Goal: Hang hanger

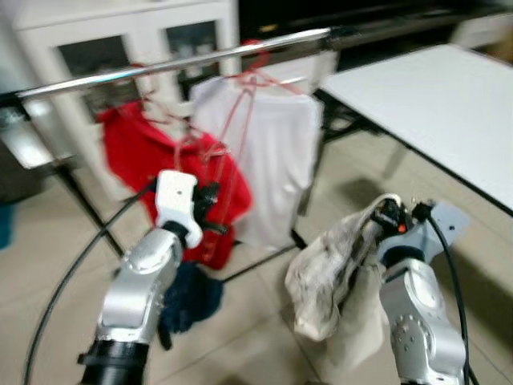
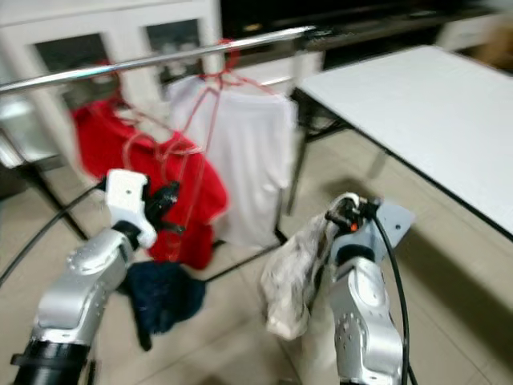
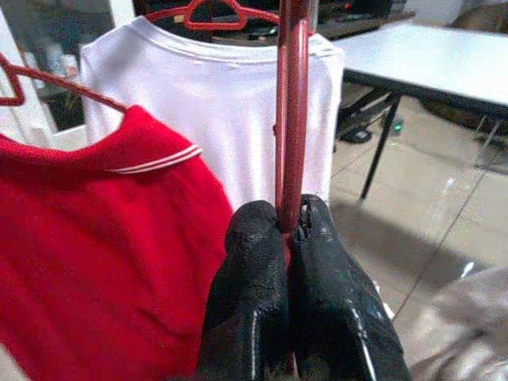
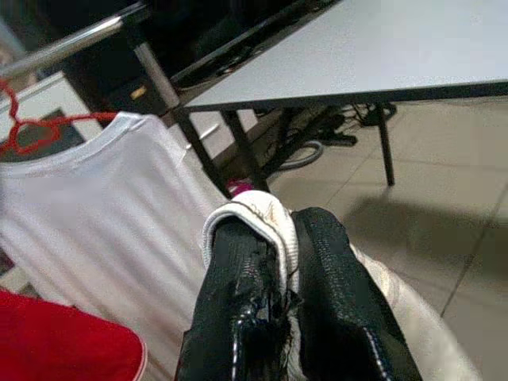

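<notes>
- Nearest the camera, both silver arms are reaching forward; the left claw [image 3: 290, 230] is pinching the bottom of an empty red hanger [image 3: 291, 111] between closed fingers, and the hanger is rising straight up from it toward the steel rail [image 1: 172, 62]
- Just beyond the left claw, a red shirt [image 1: 156, 164] is hanging on its own hanger from the rail; beside it, toward the right claw, a white T-shirt [image 1: 268, 152] is hanging too
- Below the left claw, a dark blue garment [image 1: 191, 298] is lying on the tiled floor [image 1: 248, 337]
- Right claw [image 4: 282, 238] is gripping the collar of a pale crumpled garment [image 1: 333, 277] that is drooping beneath it; a white worktop [image 1: 433, 104] is standing well apart on its outer side
</notes>
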### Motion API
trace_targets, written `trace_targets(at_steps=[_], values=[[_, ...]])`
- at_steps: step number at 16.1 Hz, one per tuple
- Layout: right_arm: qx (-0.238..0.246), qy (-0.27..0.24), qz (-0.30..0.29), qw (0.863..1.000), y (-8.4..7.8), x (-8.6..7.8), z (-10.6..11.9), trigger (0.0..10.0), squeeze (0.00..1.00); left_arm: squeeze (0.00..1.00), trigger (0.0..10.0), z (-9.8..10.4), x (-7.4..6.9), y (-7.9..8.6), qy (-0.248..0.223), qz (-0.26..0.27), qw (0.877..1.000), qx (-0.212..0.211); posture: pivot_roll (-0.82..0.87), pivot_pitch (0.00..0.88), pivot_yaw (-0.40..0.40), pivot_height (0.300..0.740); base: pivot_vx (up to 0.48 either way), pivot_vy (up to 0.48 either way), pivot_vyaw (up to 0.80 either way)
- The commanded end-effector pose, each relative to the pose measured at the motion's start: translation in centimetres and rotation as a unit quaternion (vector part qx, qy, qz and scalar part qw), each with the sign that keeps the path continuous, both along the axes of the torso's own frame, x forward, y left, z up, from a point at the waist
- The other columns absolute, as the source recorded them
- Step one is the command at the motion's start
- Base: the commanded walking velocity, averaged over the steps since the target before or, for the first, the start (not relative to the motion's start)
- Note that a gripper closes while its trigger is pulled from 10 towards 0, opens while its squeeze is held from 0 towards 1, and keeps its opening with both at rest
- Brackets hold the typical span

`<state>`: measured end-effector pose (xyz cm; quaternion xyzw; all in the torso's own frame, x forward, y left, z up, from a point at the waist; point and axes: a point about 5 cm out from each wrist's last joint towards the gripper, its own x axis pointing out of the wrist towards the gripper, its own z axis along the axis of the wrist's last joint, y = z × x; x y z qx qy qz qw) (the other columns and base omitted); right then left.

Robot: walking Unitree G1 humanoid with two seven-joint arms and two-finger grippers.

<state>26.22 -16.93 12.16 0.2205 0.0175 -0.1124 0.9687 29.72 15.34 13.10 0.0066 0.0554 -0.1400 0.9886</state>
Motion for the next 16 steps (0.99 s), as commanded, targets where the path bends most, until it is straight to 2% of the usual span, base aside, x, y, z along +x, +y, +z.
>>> trace_targets(at_steps=[1, 4, 11, 13, 15, 16], values=[[0.017, -0.023, 0.008, 1.000, 0.3, 0.2, 1.1, 10.0, 0.00, 0.00, 10.0, 0.4, 0.4, 0.6, -0.001, 0.012, 1.000, -0.003, -0.15, 0.000, 0.065, 0.740, 0.000, 0.000, -0.61], [0.012, -0.015, 0.008, 1.000, -0.3, 0.1, 1.0, 10.0, 0.00, 0.00, 10.0, 0.6, 0.2, 0.5, 0.009, -0.012, 1.000, -0.017, -0.16, 0.000, 0.066, 0.740, 0.000, 0.000, -0.68], [-0.025, 0.003, 0.020, 0.999, -0.7, -0.3, 0.8, 10.0, 0.00, 0.00, 10.0, 0.5, -0.1, -0.4, 0.003, -0.043, 0.999, 0.004, -0.17, 0.000, 0.066, 0.740, 0.000, 0.000, -0.80], [-0.030, 0.005, 0.005, 1.000, -1.0, -0.4, 0.8, 10.0, 0.00, 0.00, 10.0, 0.3, -0.1, -0.6, 0.031, -0.045, 0.998, -0.011, -0.17, 0.000, 0.066, 0.740, 0.000, 0.000, -0.80], [-0.021, 0.006, 0.014, 1.000, -0.8, -0.4, 0.8, 10.0, 0.00, 0.00, 10.0, 0.4, -0.2, -1.0, 0.033, -0.052, 0.998, -0.027, -0.17, 0.000, 0.067, 0.740, 0.000, 0.000, -0.80], [-0.020, 0.005, 0.015, 1.000, -0.8, -0.4, 0.8, 10.0, 0.00, 0.00, 10.0, 0.4, -0.2, -1.0, 0.033, -0.052, 0.998, -0.025, -0.17, 0.000, 0.067, 0.740, 0.000, 0.000, 0.00]])
